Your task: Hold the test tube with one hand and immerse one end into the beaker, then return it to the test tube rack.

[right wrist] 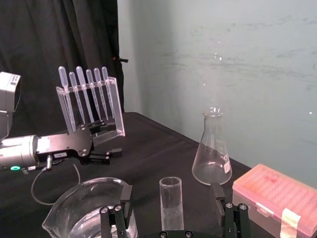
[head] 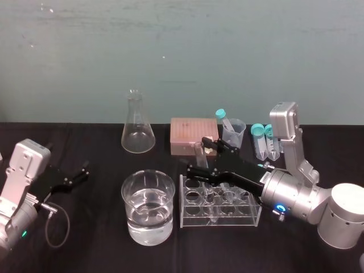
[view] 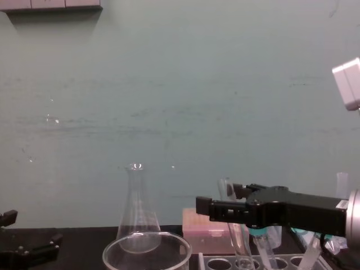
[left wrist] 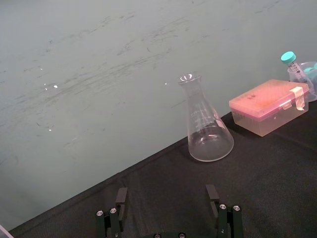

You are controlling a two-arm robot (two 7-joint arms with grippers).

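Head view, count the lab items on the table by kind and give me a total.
Flask: 1
Beaker: 1
Plastic cup: 1
Teal-capped tubes: 3
Pink box: 1
Tube rack: 1
Open test tube, between the right gripper's open fingers: 1
Total: 9
Left gripper sits open at the left, not counted.

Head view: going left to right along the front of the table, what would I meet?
Left claw, open, off to the side → beaker with clear liquid → test tube rack, the open right claw reaching over its left end → the right arm's silver joint.
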